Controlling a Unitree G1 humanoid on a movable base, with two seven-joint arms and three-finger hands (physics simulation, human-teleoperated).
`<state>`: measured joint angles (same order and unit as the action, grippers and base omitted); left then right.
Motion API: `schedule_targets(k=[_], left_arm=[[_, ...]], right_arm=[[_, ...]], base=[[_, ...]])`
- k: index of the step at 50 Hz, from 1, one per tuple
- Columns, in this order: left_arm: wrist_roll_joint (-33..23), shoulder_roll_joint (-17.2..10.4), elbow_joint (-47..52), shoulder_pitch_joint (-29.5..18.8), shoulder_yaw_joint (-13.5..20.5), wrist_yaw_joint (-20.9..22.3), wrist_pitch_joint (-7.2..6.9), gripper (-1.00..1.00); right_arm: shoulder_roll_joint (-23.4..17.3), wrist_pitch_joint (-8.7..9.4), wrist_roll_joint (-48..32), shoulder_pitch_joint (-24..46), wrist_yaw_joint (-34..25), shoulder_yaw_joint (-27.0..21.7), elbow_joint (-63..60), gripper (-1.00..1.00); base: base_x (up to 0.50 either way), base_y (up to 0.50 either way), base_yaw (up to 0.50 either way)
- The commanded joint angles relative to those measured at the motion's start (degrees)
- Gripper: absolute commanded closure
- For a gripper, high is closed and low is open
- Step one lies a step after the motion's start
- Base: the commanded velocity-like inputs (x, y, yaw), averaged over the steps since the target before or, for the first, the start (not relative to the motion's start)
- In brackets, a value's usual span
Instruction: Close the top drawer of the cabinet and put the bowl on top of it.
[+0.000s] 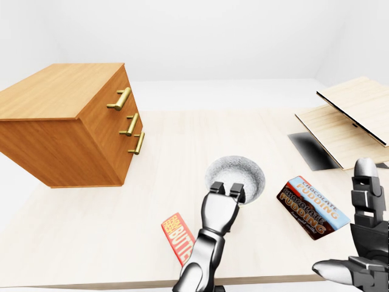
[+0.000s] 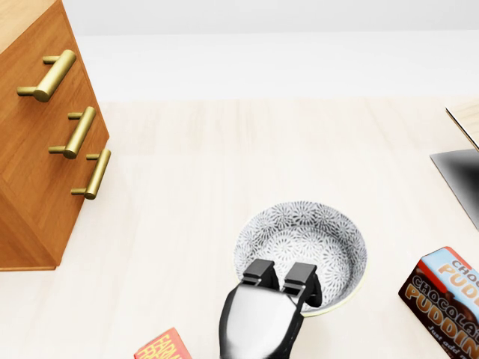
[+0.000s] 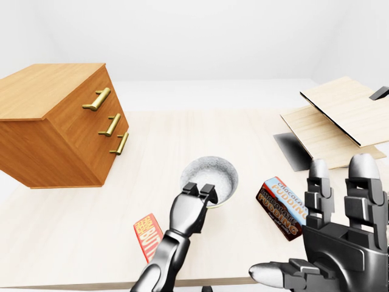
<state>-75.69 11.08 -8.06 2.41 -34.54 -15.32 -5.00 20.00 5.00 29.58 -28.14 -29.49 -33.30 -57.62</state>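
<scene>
The wooden cabinet stands at the left of the table. Its three drawers with brass handles all sit flush with its face. The speckled white bowl rests on the table in the middle. My left hand reaches in from the bottom, its fingers curled over the bowl's near rim; the thumb is hidden. Low at the right of the right-eye view, my right hand is held up with fingers spread, holding nothing.
A chocolate pudding box lies to the right of the bowl. A red butter box is beside my left forearm. Light wooden boards and a dark panel lie at the right. The table's edge runs along the bottom.
</scene>
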Motion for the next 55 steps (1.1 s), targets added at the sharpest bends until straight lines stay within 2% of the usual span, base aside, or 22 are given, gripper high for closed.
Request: schedule_targets(k=[1, 6, 10, 11, 17, 20, 22, 28, 32, 42, 46, 53, 54, 55], left_arm=[[-3.28, -0.47, 4.72, -0.01, 0.04, 0.97, 0.0, 1.0], [-3.44, -1.06, 6.85, 0.01, -0.02, 2.49, 0.0, 1.0], [-4.78, -1.79, 9.87, 0.84, -1.22, 6.24, 0.0, 1.0], [-5.57, -2.13, 11.44, 0.91, -1.68, 8.41, 0.0, 1.0], [-6.83, -1.96, 15.28, 0.14, -0.82, 12.54, 0.0, 1.0], [-6.98, -1.55, 16.75, -1.21, 0.76, 14.92, 0.0, 1.0], [-6.89, -1.22, 16.35, -3.28, 3.14, 16.24, 0.0, 1.0], [-6.07, 0.01, 18.44, -6.4, 7.29, 19.7, 0.0, 1.0], [-5.92, 0.55, 20.86, -7.3, 8.42, 22.13, 0.0, 1.0], [-9.76, 1.27, 25.49, -9.94, 10.34, 28.14, 0.0, 1.0], [-10.81, 1.74, 26.18, -12.85, 12.75, 30.93, 0.0, 1.0], [-9.74, 1.68, 26.29, -15.49, 15.65, 32.54, 0.0, 1.0], [-9.74, 1.65, 26.43, -16.05, 16.07, 32.95, 0.0, 1.0], [-9.93, 1.56, 26.58, -16.76, 16.59, 33.68, 0.0, 1.0]], right_arm=[[0.0, 0.0, -1.26, -0.36, -0.16, 1.55, 0.25, -1.0], [-0.04, 0.0, -2.82, 0.01, 0.61, 3.1, 0.52, -1.0], [-0.61, 0.0, -4.02, -0.1, 1.1, 4.8, 0.95, -1.0], [-0.77, 0.0, -4.94, 0.06, 1.49, 5.62, 1.16, -1.0], [-2.66, -0.23, -6.26, 0.16, 3.46, 7.98, 1.82, -1.0], [-3.27, -0.8, -7.1, -0.04, 4.11, 9.19, 2.37, -1.0], [-3.75, -1.05, -7.73, 0.09, 4.67, 10.14, 2.71, -1.0], [-5.3, -1.13, -8.41, 0.32, 6.66, 11.54, 3.35, -1.0], [-6.24, -1.35, -8.9, 0.83, 7.72, 12.29, 4.04, -1.0], [-7.33, -1.8, -9.26, 0.84, 8.84, 13.3, 4.56, -1.0], [-7.84, -1.46, -9.59, 1.35, 9.43, 13.56, 4.73, -1.0], [-8.22, -1.67, -10.48, 1.38, 9.85, 14.53, 5.25, -1.0], [-10.46, 0.0, -9.1, 5.1, 11.86, 12.44, 5.66, -1.0], [-13.09, 0.0, -5.79, 5.85, 15.24, 10.15, -0.17, -1.0]], base=[[0.0, 0.0, 0.0], [0.0, 0.0, 0.0], [0.0, 0.0, 0.0], [0.0, 0.0, 0.0], [0.0, 0.0, 0.0], [0.0, 0.0, 0.0], [0.0, 0.0, 0.0], [0.0, 0.0, 0.0], [0.0, 0.0, 0.0], [0.0, 0.0, 0.0], [0.0, 0.0, 0.0], [0.0, 0.0, 0.0], [0.0, 0.0, 0.0], [0.0, 0.0, 0.0]])
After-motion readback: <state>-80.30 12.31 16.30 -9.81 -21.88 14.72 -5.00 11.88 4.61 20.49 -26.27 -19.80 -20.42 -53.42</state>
